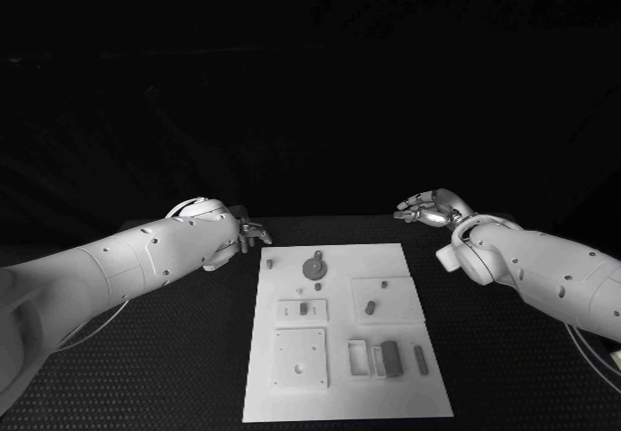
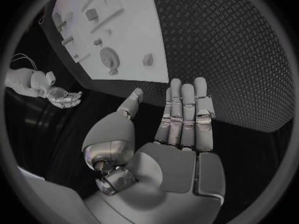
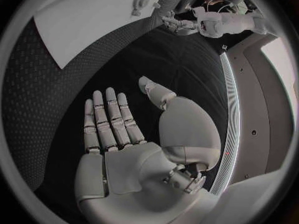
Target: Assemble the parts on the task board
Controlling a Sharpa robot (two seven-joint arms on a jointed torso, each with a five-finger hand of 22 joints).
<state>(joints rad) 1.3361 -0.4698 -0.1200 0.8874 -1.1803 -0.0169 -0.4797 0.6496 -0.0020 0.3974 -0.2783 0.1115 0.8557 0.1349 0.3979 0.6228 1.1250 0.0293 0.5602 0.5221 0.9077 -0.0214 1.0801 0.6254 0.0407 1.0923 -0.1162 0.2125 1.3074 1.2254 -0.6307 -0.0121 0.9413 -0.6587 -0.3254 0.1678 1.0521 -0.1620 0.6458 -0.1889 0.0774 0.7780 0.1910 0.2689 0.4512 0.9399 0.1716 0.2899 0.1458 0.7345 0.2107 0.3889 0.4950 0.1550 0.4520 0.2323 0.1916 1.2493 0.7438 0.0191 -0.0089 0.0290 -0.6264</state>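
Black table (image 1: 155,359) spread wide under everything, dimpled rubbery mat across the top, likely grippy. White board (image 1: 343,395) flat at the middle of it, long edge running away from the robot; looks a rigid plate, probably stays put and needs no lifting. Both arms raised at the far corners of the board, one to each side. Left hand (image 2: 181,134) part open, fingers bent and side by side, thumb apart, nothing held; hovering beyond the board's far left corner. Right hand (image 3: 124,139) more open, palm bare, fingers extended, nothing held; up off the mat past the far right corner, well apart from the board. On the board, near end: a square plate with holes (image 1: 301,357) at the left, and beside it white trays, with a dark block and a dark bar to their right. Further on, a small dark piece in a low frame (image 1: 304,309) and another short piece (image 1: 369,307) on a raised square to its right. Round gear-like disc (image 1: 313,268) near the far end, a small peg (image 1: 319,255) just beyond it. Probably all hard, light, stiff plastic or metal, smooth enough to slip; best pinched across the sides between thumb and fingertip, the disc by its rim. Small enough to tip or skid if nudged. No brand, label or writing legible anywhere.
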